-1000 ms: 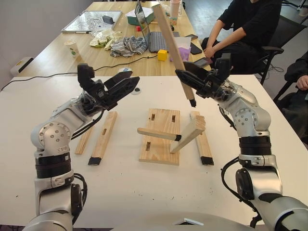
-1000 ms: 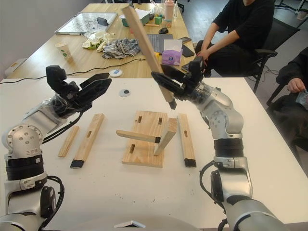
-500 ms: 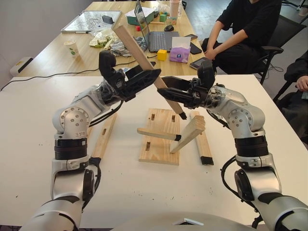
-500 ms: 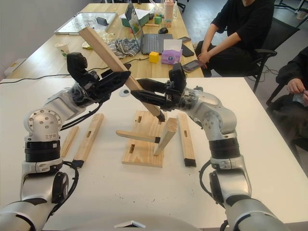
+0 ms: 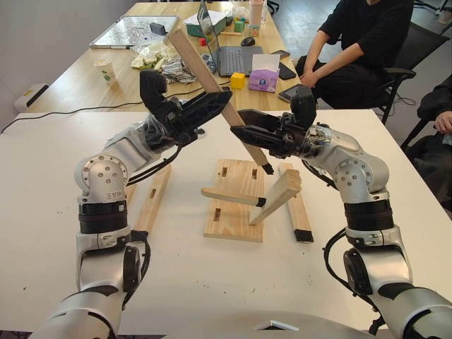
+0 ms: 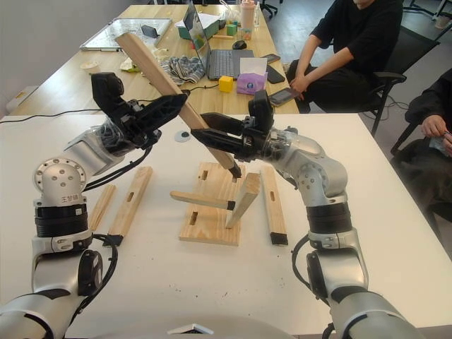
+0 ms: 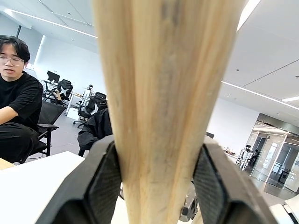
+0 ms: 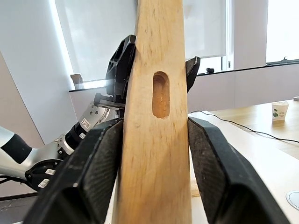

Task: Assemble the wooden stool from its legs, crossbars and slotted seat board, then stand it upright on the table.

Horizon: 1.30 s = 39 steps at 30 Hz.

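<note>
Both sets of jaws pinch 1 wooden leg (image 5: 192, 61), held tilted in the air over the seat board (image 5: 233, 223): left jaws around its middle, right jaws nearer its black-capped lower end. On the table (image 5: 212, 282) the seat board lies flat, with a second leg (image 5: 279, 195) and crossbar (image 5: 227, 195) resting on it. A third leg (image 5: 301, 215) lies just right of it, and a slotted leg (image 6: 131, 201) and thin bar (image 6: 102, 206) lie to its left.

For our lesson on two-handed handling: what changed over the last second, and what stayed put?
The left gripper swung in from the left and closed on the wooden leg, which the right gripper tilted leftward while holding it. The seat board, the joined pieces on it and the loose legs stayed put.
</note>
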{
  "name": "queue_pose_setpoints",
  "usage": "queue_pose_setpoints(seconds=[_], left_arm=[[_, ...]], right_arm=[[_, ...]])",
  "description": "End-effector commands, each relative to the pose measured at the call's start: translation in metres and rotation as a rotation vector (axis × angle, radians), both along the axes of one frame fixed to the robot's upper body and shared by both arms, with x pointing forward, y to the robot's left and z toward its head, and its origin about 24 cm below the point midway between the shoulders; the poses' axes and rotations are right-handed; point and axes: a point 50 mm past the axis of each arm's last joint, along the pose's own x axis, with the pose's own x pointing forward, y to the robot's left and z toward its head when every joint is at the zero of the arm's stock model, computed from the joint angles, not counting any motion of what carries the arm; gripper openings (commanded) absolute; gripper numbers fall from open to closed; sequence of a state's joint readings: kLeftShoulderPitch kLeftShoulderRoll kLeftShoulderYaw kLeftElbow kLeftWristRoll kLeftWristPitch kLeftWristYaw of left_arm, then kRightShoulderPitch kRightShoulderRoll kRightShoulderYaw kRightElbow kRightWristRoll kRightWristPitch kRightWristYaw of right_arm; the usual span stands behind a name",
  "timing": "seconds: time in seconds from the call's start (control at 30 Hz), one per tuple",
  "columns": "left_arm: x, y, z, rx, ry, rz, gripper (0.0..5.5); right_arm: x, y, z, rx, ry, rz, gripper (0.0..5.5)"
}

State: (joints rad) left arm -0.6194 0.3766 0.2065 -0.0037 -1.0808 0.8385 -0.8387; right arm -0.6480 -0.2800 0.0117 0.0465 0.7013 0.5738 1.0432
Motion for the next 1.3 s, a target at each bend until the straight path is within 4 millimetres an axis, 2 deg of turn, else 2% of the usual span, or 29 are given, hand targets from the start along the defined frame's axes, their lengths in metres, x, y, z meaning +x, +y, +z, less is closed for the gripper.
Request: queue_pose_setpoints(seconds=[0.03,0.13,0.17,0.27,0.33,0.43,0.6,0.73,0.9,1.0,1.1,1.3], left_arm=[[0.002,0.001,0.004,-0.014,0.014,-0.003,2.06],[0.003,0.001,0.004,-0.012,0.014,0.0,2.06],[0.004,0.002,0.005,-0.013,0.008,0.007,2.06],[0.007,0.009,0.004,-0.023,0.004,0.031,2.04],[0.012,0.021,0.0,-0.032,0.01,0.067,2.04],[0.019,0.053,-0.019,-0.013,0.035,0.156,2.03],[0.02,0.091,-0.069,0.096,0.125,0.212,2.03],[0.008,0.092,-0.103,0.095,0.227,0.151,2.03],[-0.003,0.092,-0.139,0.149,0.327,0.147,2.03],[-0.007,0.091,-0.146,0.153,0.347,0.14,2.02],[-0.01,0.089,-0.145,0.156,0.34,0.104,2.02],[-0.026,0.112,-0.147,0.35,0.292,0.064,2.02]], right_arm=[[0.0,0.005,0.009,0.019,-0.022,0.013,2.16],[0.002,0.006,0.009,0.021,-0.013,-0.004,2.16],[0.003,0.006,0.007,0.016,0.005,-0.004,2.54],[0.005,0.005,0.005,-0.007,0.012,-0.02,2.97],[0.003,0.004,0.004,-0.043,0.004,0.001,3.22],[0.015,-0.007,0.01,-0.063,-0.02,-0.073,3.22],[0.032,-0.036,0.012,-0.059,-0.004,-0.208,3.22],[0.045,-0.057,0.013,-0.059,0.006,-0.32,3.22],[0.051,-0.063,0.007,-0.085,0.021,-0.347,3.22],[0.054,-0.063,0.004,-0.1,0.029,-0.352,3.22],[0.054,-0.063,0.002,-0.111,0.031,-0.351,3.22],[0.055,-0.063,0.0,-0.12,0.031,-0.349,3.22]])
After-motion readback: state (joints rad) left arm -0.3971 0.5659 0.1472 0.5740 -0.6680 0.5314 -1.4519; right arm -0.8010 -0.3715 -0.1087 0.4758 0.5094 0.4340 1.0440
